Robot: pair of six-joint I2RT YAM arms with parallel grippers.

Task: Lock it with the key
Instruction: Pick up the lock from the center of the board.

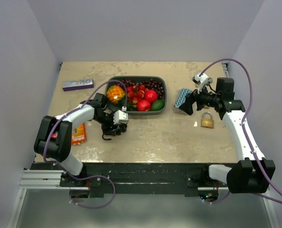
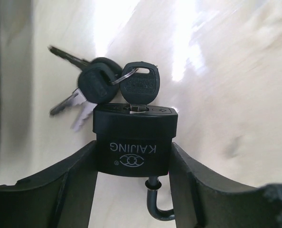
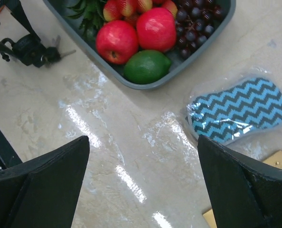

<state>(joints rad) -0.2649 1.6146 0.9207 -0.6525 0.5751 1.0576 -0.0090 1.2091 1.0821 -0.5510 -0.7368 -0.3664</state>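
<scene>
A black padlock [image 2: 133,137] marked KAIJING sits between the fingers of my left gripper [image 2: 134,154], which is shut on its sides. A black-headed key [image 2: 138,85] stands in its keyhole, and three more keys [image 2: 84,92] hang from the same ring. One leg of the shackle [image 2: 156,202] leaves the body and curves behind the right finger. From above, my left gripper [image 1: 113,126] holds this padlock [image 1: 108,134] low over the table, left of centre. My right gripper [image 1: 188,105] [image 3: 142,142] hangs open and holds nothing, by a brass padlock [image 1: 207,120].
A grey tray [image 1: 163,87] of fruit stands at the back centre. A blue zigzag packet [image 1: 181,97] [image 3: 236,111] lies under the right gripper. A purple box [image 1: 78,84] lies at the back left, and an orange packet [image 1: 78,133] lies by the left arm.
</scene>
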